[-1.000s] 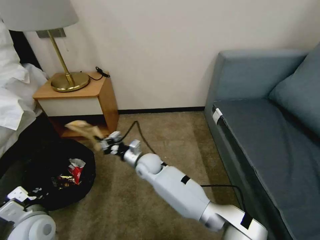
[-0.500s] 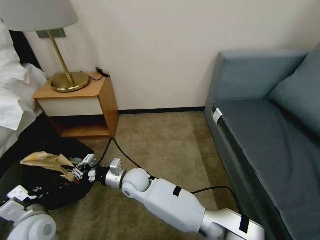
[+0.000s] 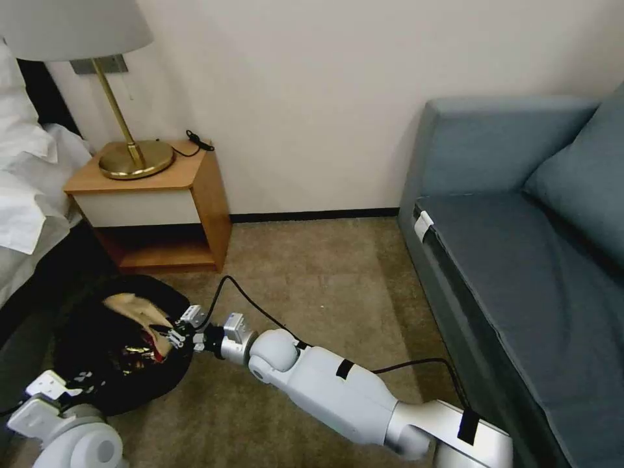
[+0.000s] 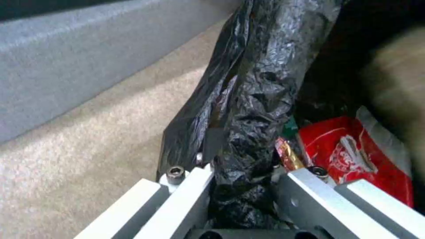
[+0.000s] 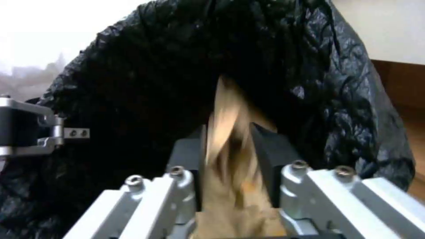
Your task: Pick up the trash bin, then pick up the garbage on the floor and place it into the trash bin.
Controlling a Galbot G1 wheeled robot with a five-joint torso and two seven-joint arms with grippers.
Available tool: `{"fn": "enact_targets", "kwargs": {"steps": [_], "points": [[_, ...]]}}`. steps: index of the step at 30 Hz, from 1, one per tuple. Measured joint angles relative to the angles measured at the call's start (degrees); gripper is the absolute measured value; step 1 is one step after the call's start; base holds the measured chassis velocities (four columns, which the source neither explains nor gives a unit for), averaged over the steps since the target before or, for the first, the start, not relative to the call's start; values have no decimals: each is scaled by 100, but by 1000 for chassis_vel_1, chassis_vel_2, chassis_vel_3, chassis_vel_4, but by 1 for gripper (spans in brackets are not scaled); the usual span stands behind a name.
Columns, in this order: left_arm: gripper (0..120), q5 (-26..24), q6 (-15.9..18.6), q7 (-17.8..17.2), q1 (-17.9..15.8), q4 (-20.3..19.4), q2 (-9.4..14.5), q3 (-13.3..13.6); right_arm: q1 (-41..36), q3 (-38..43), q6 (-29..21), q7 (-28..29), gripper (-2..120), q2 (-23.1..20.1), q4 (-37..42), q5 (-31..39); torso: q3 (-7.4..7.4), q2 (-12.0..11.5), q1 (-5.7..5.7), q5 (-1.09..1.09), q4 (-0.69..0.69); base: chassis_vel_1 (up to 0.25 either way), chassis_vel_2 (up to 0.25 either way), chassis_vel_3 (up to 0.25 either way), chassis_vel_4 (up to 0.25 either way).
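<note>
A: Right wrist view puts the right gripper [image 5: 228, 156] inside the mouth of the trash bin [image 3: 84, 338], its jaws opening to let go of the crumpled brown paper bag [image 5: 230, 132]. What might spoil this?

B: If the paper catches on the fingers as they part, it could ride back out and land on the carpet [image 3: 312, 260]. The liner is loose, too; the left gripper [image 4: 241, 186] is pinched on a fold of the black bag [image 4: 252, 99] at the rim, and a slip there would probably let the bin sag or tip.

A: Anything already inside?

B: A red snack packet [image 4: 354, 149] lies in the bin beside a yellow-and-dark wrapper [image 4: 288, 156].

A: And around it?

B: A nightstand [image 3: 156, 201] with a lamp [image 3: 130, 149] stands just behind the bin, a bed [image 3: 26, 195] to the left, a sofa [image 3: 520, 260] well apart on the right. The arm's black cable [image 3: 260, 312] trails across the carpet near the wrist and could snag.
</note>
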Motion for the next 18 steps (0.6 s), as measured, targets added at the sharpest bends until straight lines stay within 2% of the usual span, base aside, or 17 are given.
{"fn": "enact_targets", "kwargs": {"steps": [2,3,7,8,11,12,13,17,18], "points": [[0,21,-1,0,-15,24,-43,9,7,-2,9,0,38,1,3,-12,0,0,0,0,0,0,0,0,0],[0,21,-1,0,-15,24,-43,9,7,-2,9,0,38,1,3,-12,0,0,0,0,0,0,0,0,0],[0,27,-26,-6,-55,113,-63,-6,2,45,39,2,58,5,144,-15,0,0,0,0,0,0,0,0,0],[0,27,-26,-6,-55,113,-63,-6,2,45,39,2,58,5,144,-15,0,0,0,0,0,0,0,0,0],[0,-36,-45,-67,-91,160,-89,-68,-36,209,49,42,70,7,350,53,0,0,0,0,0,0,0,0,0],[0,-227,-45,-152,-105,149,-125,-110,-58,328,43,87,74,8,504,136,0,0,0,0,0,0,0,0,0],[0,-227,-45,-152,-105,149,-125,-110,-58,328,43,87,74,8,504,136,0,0,0,0,0,0,0,0,0],[0,-1195,192,-744,-113,-127,-321,-207,-84,1066,22,83,93,9,686,215,0,0,0,0,1,0,0,0,0],[0,-1195,192,-744,-113,-127,-321,-207,-84,1066,22,83,93,9,686,215,0,0,0,0,1,0,0,0,0]]}}
